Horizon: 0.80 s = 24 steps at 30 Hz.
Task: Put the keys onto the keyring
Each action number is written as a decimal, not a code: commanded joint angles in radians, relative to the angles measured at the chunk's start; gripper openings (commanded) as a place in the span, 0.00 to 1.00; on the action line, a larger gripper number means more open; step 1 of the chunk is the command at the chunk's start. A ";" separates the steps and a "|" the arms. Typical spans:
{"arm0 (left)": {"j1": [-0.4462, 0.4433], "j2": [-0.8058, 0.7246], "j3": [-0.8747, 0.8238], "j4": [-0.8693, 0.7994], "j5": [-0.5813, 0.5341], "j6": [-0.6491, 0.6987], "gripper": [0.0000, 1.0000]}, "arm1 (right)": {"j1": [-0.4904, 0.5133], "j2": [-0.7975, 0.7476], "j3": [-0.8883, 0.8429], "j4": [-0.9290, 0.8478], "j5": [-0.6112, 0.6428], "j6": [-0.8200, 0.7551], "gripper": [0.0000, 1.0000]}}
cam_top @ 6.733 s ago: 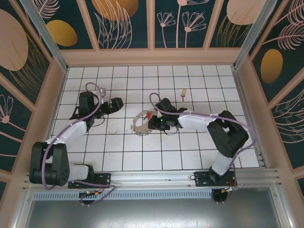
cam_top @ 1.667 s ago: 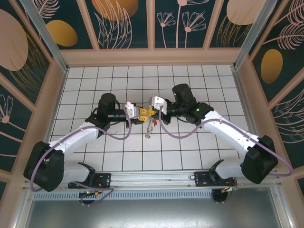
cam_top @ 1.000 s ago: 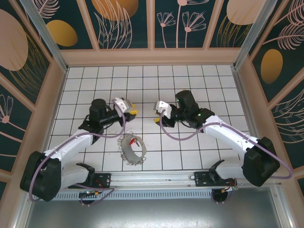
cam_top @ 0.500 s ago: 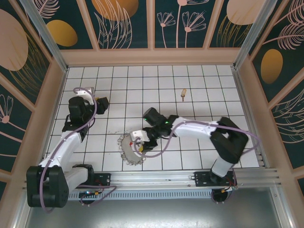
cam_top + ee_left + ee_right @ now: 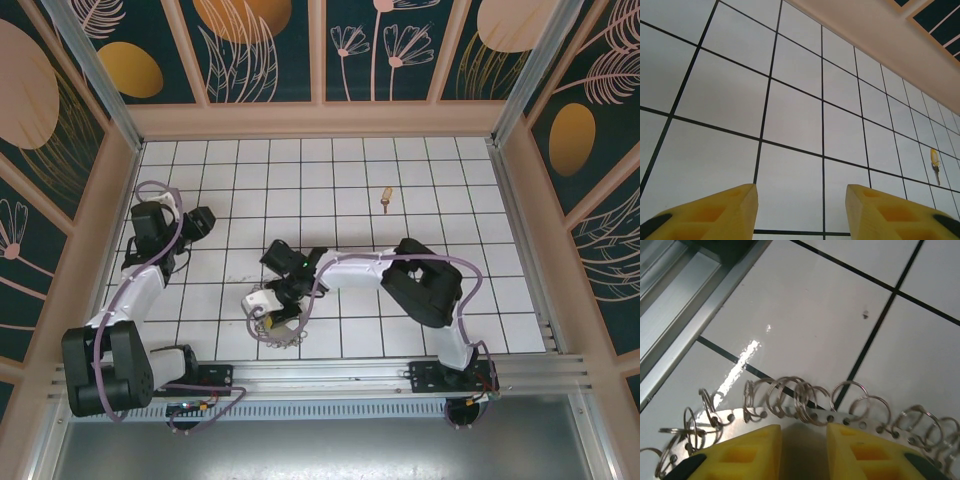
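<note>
The keyring (image 5: 272,329), a flat silvery band hung with many small wire rings, lies on the white tiles near the front rail. My right gripper (image 5: 273,308) is down over it. In the right wrist view its yellow fingertips (image 5: 745,450) stand a narrow gap apart at the band's inner edge (image 5: 830,417), with shadowed floor between them and nothing clamped. One small brass key (image 5: 385,197) lies alone on the far tiles and is also seen in the left wrist view (image 5: 935,161). My left gripper (image 5: 203,221) hovers at the far left, open and empty (image 5: 801,200).
An aluminium rail (image 5: 685,325) runs along the front edge, close beside the keyring. Wooden walls (image 5: 320,120) enclose the tiled floor on three sides. The right arm (image 5: 420,280) stretches leftward across the middle of the floor.
The keyring, held up between both grippers earlier, now lies on the floor by the front rail. My right gripper has come down onto it. The left arm has drawn back to the far left.
</note>
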 commanded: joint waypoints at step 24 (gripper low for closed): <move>0.015 0.006 -0.047 0.015 0.043 -0.011 0.49 | 0.035 0.004 0.032 -0.031 0.063 -0.096 0.35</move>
